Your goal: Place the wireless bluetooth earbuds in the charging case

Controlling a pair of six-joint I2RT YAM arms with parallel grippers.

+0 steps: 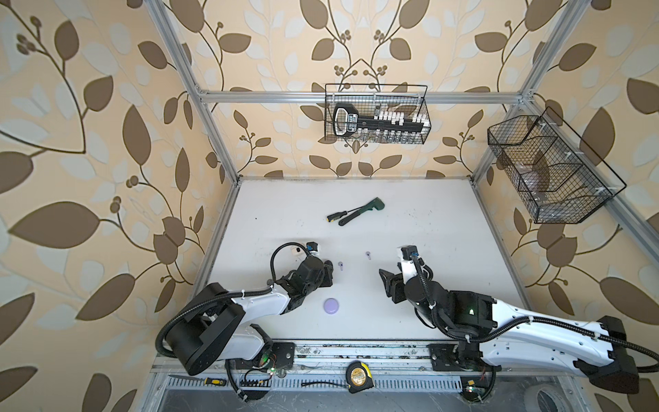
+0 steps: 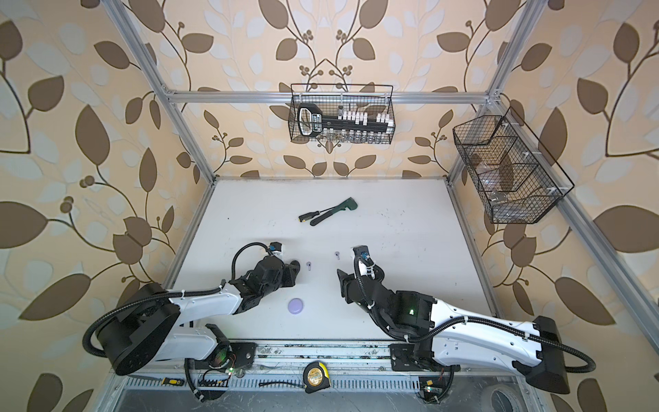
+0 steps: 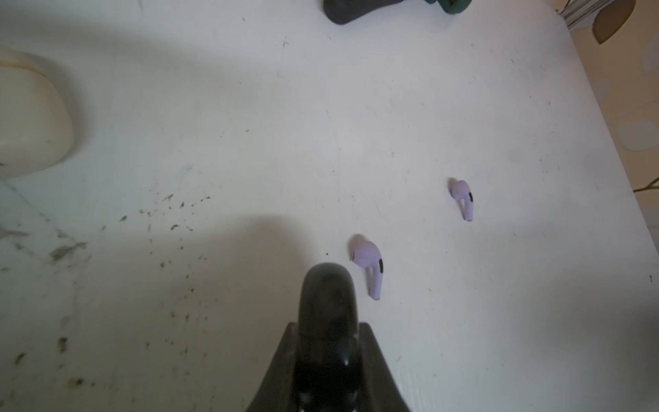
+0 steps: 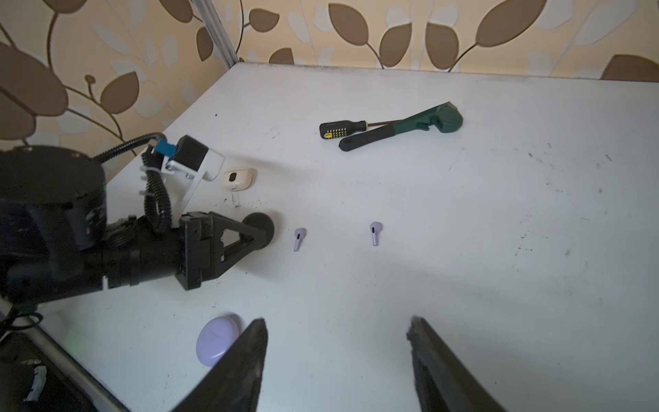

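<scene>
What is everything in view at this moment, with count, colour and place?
earbuds: two, lilac, mid-table, lying apart; the second further from the left arm
lilac case: one, round, closed, front of table
cream case: one, behind the left wrist
screwdriver: one, black and yellow, far table
wrench: one, green, black handle, beside the screwdriver
wire baskets: two, black, on the frame, back and right
tape measure: one, yellow and black, front rail
table: one, white
left end effector: black, closed on a dark rounded object, beside the nearer earbud
right end effector: black, open, empty
</scene>
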